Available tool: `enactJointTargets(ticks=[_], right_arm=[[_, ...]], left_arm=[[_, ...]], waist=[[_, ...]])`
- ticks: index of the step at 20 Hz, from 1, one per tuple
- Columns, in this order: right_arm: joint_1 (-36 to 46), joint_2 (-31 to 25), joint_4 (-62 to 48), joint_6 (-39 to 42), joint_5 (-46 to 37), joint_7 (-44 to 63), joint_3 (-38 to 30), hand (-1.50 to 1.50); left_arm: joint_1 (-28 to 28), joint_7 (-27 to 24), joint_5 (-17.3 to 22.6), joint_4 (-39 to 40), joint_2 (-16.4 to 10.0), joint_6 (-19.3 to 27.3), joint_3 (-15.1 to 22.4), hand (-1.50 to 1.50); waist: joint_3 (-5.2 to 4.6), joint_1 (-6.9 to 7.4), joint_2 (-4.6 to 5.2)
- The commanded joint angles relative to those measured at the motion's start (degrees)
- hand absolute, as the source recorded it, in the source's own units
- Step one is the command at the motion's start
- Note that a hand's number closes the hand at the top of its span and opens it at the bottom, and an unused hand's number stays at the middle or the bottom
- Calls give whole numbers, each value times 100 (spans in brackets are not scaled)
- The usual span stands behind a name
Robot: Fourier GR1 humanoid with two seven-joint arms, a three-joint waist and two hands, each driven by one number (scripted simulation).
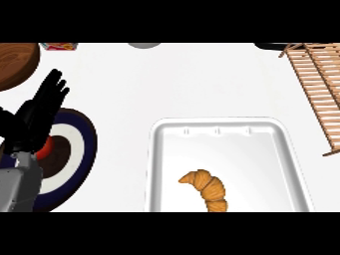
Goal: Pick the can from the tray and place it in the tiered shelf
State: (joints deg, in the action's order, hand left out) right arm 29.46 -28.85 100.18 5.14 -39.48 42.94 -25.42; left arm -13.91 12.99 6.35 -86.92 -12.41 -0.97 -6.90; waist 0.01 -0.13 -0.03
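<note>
Oddly, no can shows anywhere from where I stand. The white tray [155, 164] sits at the near middle of the counter and holds only a croissant [208, 190], lying toward its near end. A rounded grey object [144, 45] is cut off at the far edge, and I cannot tell what it is.

The left hand [33, 117] rests at the left side, over a plate [81, 149] ringed in navy, white and red. Its fingers are straight, spread and pointing up, and it has hold of nothing. The right hand is out of sight, so I cannot say whether it is open or closed, or whether it carries anything. A wooden bowl [7, 64] sits in the far left corner.

The tiered shelf [327, 89], pale wooden slats, stands along the right side, just beyond the tray's far right corner.

Since the tray shows no can, I would guess the placing is what remains, though that rests on a hand I cannot see. The shelf lies on the right, so the right hand is the natural one for the job. To do it well, the can should stay upright and travel high enough to clear the tray's wall. It should come down squarely across several slats rather than on an edge rail, and the fingers should open only once it stands steady.
</note>
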Motion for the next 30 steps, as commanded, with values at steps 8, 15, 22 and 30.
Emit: enactJointTargets(ticks=[8,15,22,30], right_arm=[[-618,-346,-604,-293,549,-1097,-538,150],[-188,-514,-1750,-1438,35,-1173,-869,-150],[-373,-752,-2517,-2041,923,-2864,-1479,-150],[-419,-1398,-2426,-210,2382,-1936,-2048,-150]], left_arm=[[-295,189,45,212,-60,-99,-177,0],[-232,-191,-286,347,270,155,72,0],[-14,-187,-1,160,-29,-232,-182,0],[-114,32,-84,177,43,-103,-125,0]], waist=[[0,-3,7],[0,31,22],[2,17,9],[0,-61,-21]])
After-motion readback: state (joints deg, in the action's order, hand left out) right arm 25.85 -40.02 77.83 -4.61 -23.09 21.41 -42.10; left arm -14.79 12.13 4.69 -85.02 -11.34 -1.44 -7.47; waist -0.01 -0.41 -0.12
